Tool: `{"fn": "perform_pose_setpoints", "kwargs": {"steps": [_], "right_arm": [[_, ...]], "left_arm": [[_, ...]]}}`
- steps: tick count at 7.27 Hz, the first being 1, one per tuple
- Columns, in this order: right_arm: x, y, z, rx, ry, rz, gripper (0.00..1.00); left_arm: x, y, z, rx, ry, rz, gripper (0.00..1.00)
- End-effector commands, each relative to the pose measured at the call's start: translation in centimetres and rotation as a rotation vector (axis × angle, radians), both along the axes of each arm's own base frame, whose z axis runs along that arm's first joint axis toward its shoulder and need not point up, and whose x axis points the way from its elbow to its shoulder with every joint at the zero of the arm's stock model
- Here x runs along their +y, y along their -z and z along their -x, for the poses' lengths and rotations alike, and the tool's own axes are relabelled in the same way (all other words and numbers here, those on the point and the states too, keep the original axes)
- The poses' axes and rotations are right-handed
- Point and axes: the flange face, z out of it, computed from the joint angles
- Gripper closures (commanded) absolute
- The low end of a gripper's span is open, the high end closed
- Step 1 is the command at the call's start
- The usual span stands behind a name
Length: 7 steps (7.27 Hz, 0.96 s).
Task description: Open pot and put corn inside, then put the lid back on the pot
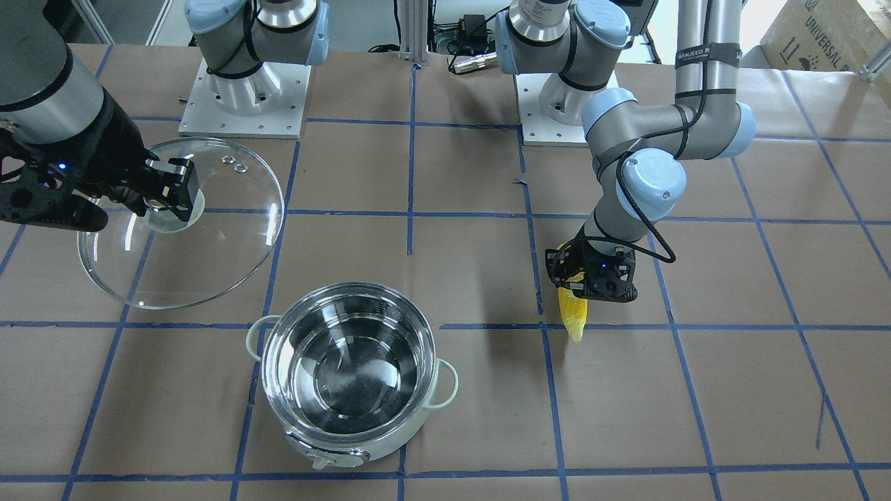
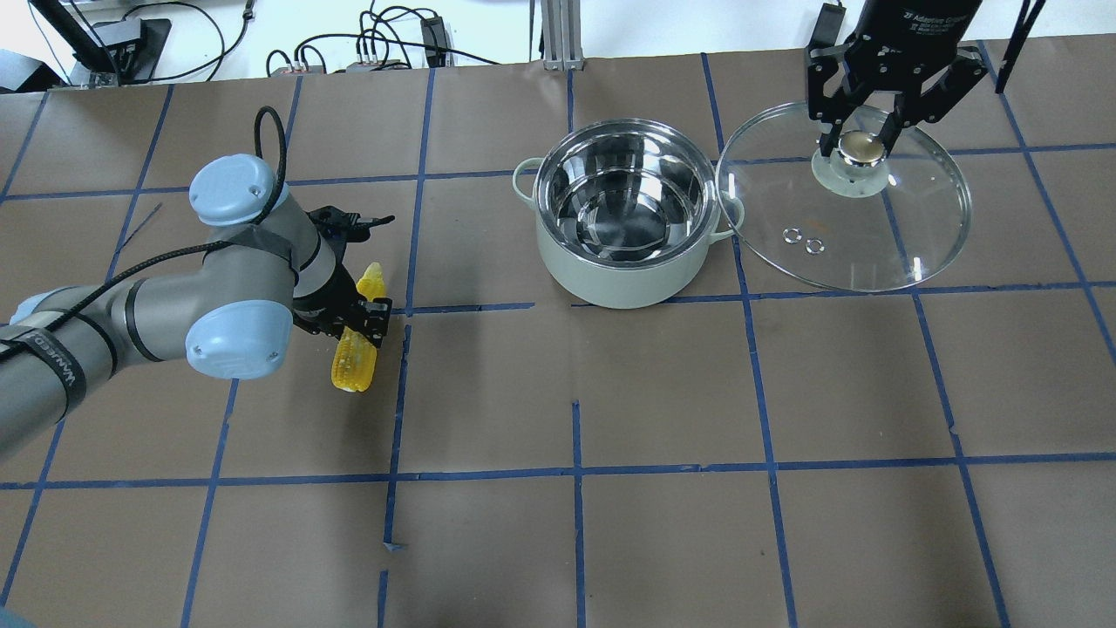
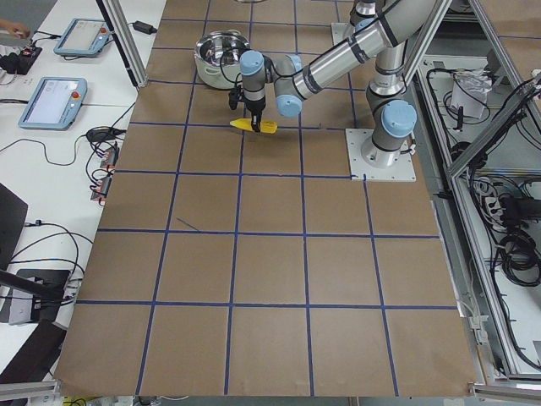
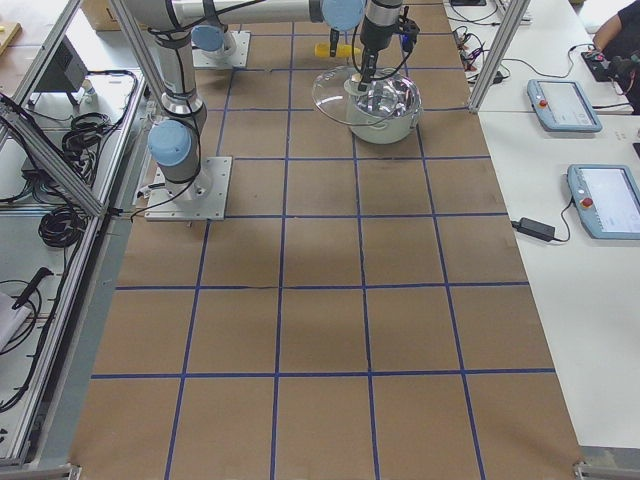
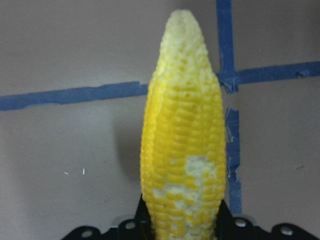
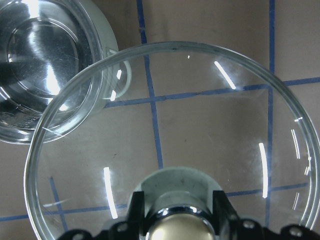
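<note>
Pot (image 2: 610, 281) stands uncovered; right gripper (image 2: 859, 146) clamps the lid (image 2: 872, 240) by its knob at 3 o'clock. Left gripper (image 2: 356, 314), at 9 o'clock, clamps the corn (image 2: 353, 366), seemingly off the table (image 2: 663, 392)

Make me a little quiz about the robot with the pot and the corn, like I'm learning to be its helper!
1. True or false: the lid sits on the pot.
2. Which gripper is shut on the corn? A) the left gripper B) the right gripper C) neither
3. Fill in the gap: inside, the pot is ____.

Key:
1. False. The right gripper holds the lid off the pot.
2. A.
3. Empty.
</note>
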Motion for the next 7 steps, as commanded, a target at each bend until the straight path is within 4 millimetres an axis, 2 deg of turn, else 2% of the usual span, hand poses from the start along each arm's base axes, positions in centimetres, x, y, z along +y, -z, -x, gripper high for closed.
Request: {"fn": "perform_pose_setpoints", "kwargs": {"steps": [1,3,4,6,7], "right_arm": [[0.0,0.0,0.0,0.000,0.001,0.002,0.64],[0.0,-0.1,-0.1,-0.001,0.000,0.004,0.63],[0.0,-0.1,-0.1,-0.001,0.001,0.004,0.63],[0.0,-0.1,0.0,0.000,0.001,0.004,0.63],[0.0,-0.1,0.1,0.002,0.002,0.002,0.63]], "left_arm": [[-3.0,-7.1,4.0,0.025,-0.033,0.011,0.97],[-4.5,-14.0,11.4,0.057,-0.053,0.056,0.97],[-4.9,-16.2,14.6,0.114,-0.075,0.064,0.97],[-6.7,-16.9,20.9,0.138,-0.117,0.080,0.97],[-8.7,-16.3,24.2,0.156,-0.160,0.076,0.96]]}}
